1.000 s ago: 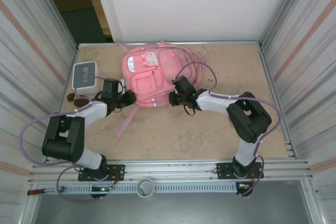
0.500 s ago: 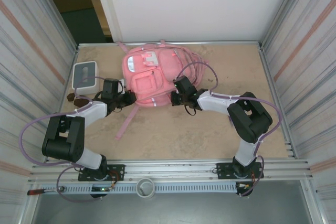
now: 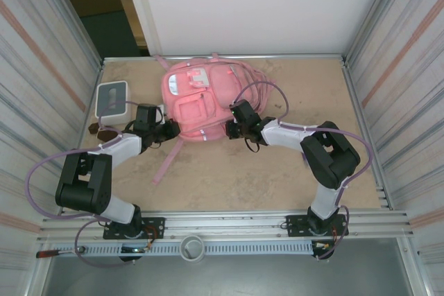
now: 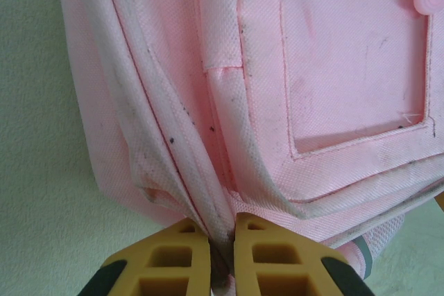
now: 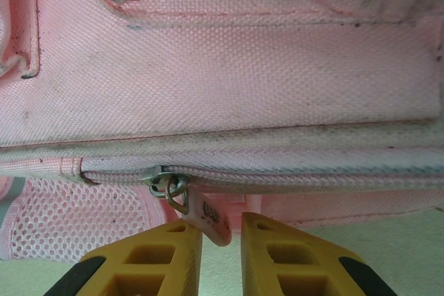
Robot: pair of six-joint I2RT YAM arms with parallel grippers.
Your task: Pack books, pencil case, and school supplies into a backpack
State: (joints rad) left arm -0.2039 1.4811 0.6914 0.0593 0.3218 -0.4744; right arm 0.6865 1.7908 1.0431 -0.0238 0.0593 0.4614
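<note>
One backpack [image 5: 229,67] zip tag [image 5: 211,221] btwn right fingers [image 5: 149,261], text illegible.

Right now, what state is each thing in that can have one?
backpack: lying flat on the table, front pockets up.
left gripper: shut on a fold of the backpack's fabric.
right gripper: open a little, around the pull tab.
pull tab: hanging between the jaws, not clamped.
zip: closed along the stretch in the right wrist view.
white box: upright on the table, left of the backpack.
</note>
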